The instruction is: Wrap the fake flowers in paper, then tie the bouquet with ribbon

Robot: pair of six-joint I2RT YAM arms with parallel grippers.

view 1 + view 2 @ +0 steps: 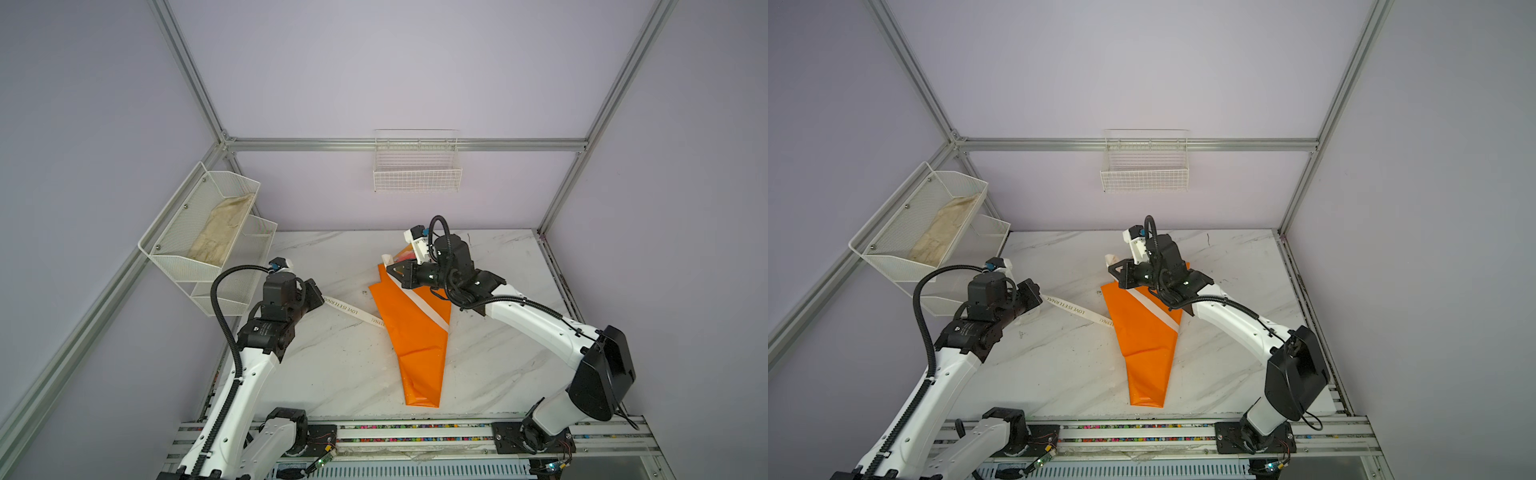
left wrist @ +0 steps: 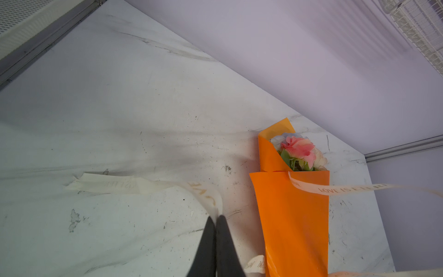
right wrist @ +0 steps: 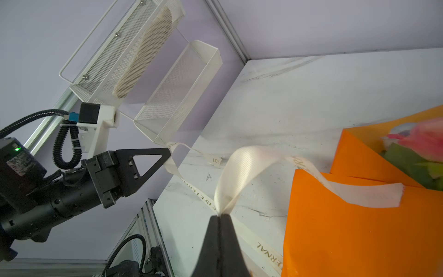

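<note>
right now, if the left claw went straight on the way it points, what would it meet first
Likely bare table, beyond the ribbon that the left claw grips. The bouquet lies just off that line, though depth is unclear.

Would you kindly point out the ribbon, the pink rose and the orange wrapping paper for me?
ribbon point(image 1: 353, 311): in a top view, on its lettered stretch.
pink rose point(image 2: 299, 148): in the left wrist view, on its petals.
orange wrapping paper point(image 1: 413, 347): in a top view, on its flat middle.

Robot lab test cell: aluminium extrusion frame point(image 1: 407, 144), plain lilac wall panels point(image 1: 395, 62), marble-look tabletop point(image 1: 332, 374). Left arm point(image 1: 249, 374) and right arm point(image 1: 536, 328) bolted to front rail point(image 1: 415, 434). Wire basket point(image 1: 417, 178) and mesh rack point(image 1: 183, 224) hang on walls.
</note>
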